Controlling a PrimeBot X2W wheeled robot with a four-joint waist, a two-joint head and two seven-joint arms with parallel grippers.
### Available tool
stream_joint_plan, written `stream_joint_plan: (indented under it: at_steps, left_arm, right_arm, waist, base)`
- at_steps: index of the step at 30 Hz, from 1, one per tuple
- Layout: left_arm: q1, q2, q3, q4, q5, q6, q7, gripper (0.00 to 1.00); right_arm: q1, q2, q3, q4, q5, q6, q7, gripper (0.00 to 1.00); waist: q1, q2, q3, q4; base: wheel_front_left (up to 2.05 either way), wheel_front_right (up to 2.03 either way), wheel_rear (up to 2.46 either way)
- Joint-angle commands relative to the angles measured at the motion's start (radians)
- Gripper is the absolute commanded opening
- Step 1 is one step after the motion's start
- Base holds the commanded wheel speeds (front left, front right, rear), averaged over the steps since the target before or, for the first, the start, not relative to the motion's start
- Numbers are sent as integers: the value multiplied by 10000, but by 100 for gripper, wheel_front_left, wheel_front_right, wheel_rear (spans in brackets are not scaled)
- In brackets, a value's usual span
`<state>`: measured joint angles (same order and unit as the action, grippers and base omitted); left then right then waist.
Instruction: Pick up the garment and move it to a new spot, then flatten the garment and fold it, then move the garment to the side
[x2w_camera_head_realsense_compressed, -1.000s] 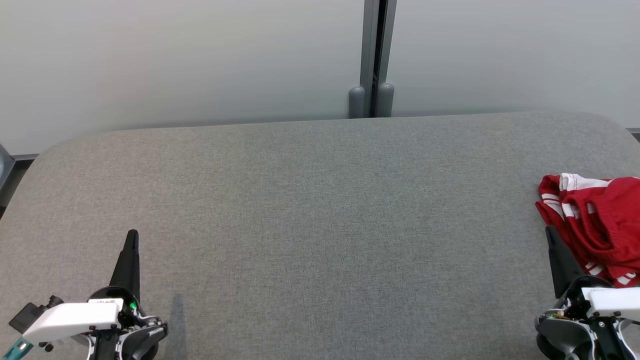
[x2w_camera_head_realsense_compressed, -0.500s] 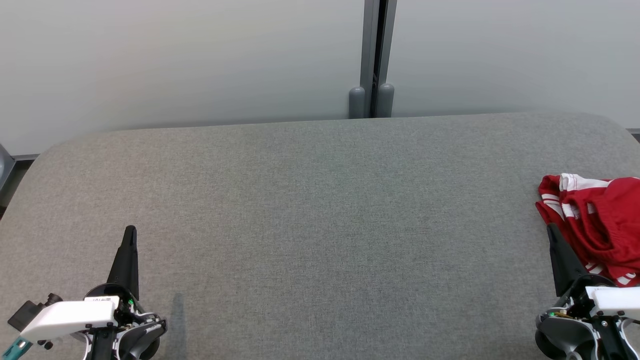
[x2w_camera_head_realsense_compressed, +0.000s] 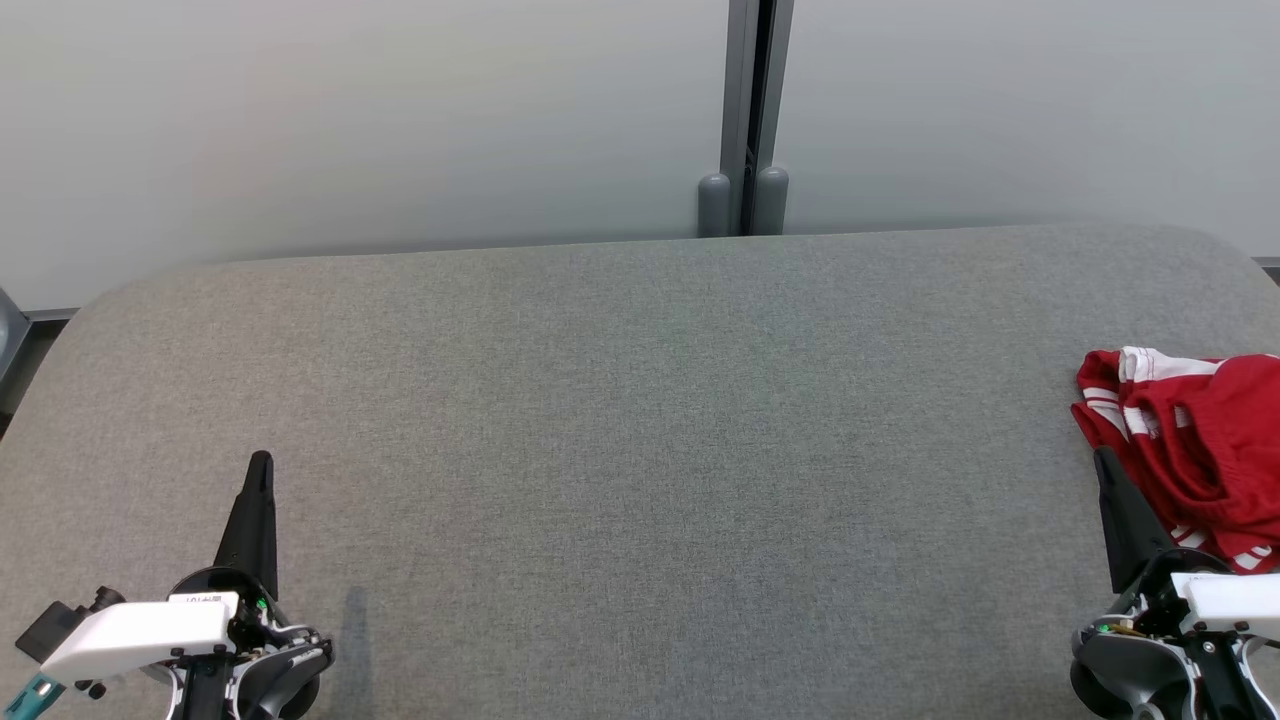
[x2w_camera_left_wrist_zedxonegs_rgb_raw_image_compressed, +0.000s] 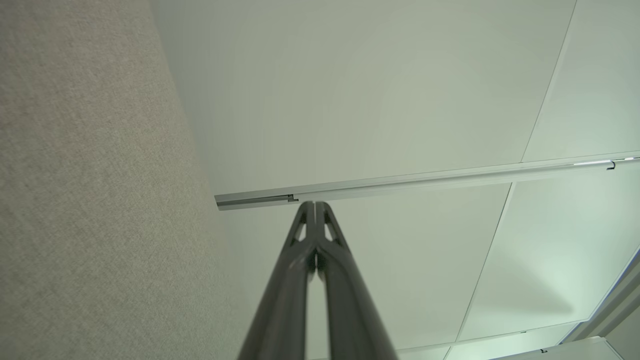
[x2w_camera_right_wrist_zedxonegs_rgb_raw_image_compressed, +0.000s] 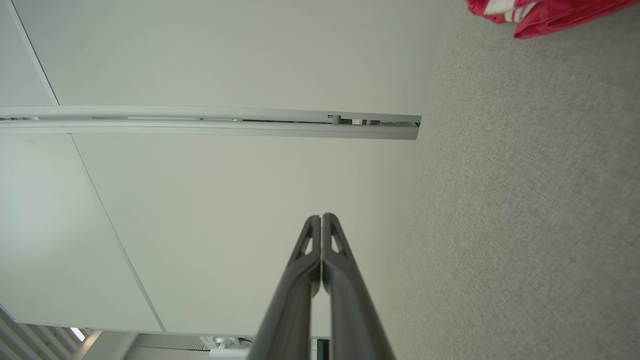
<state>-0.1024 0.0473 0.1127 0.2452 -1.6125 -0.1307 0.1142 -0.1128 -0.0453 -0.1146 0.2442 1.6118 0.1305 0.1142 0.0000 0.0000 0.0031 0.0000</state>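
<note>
Since second ago, left claw (x2w_camera_head_realsense_compressed: 258, 462) and right claw (x2w_camera_head_realsense_compressed: 1103, 458) have barely moved, both closed, empty; garment (x2w_camera_head_realsense_compressed: 1200, 440) unmoved, crumpled near counter (x2w_camera_head_realsense_compressed: 640, 450) right end, beside right claw. Risk: closed claw shoves garment off edge.

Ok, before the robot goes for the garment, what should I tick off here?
1. Garment found: red white-striped garment lies bunched at the right end of the grey padded table: ok.
2. Garment's full extent: cut off by the head view's edge: cannot tell.
3. Right hand ready to grasp: shut, empty, beside the garment: not ok.
4. Left hand empty: shut, nothing held: ok.
5. Landing spot: table's middle is bare: ok.
</note>
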Motion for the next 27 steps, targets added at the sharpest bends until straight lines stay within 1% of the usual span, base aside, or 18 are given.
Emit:
stream_joint_plan:
  at_steps: [1, 27]
  left_arm:
    - [-124, 56, 39, -30, -14, -20, 31, 0]
    - [-124, 56, 39, -32, -14, -20, 32, 0]
  right_arm:
    - [88, -92, -11, -35, 25, 4, 34, 0]
    - [88, -92, -11, -35, 25, 4, 33, 0]
  waist:
    - [0, 0, 0, 0]
    - [0, 0, 0, 0]
  base:
    - [0, 0, 0]
    - [0, 0, 0]
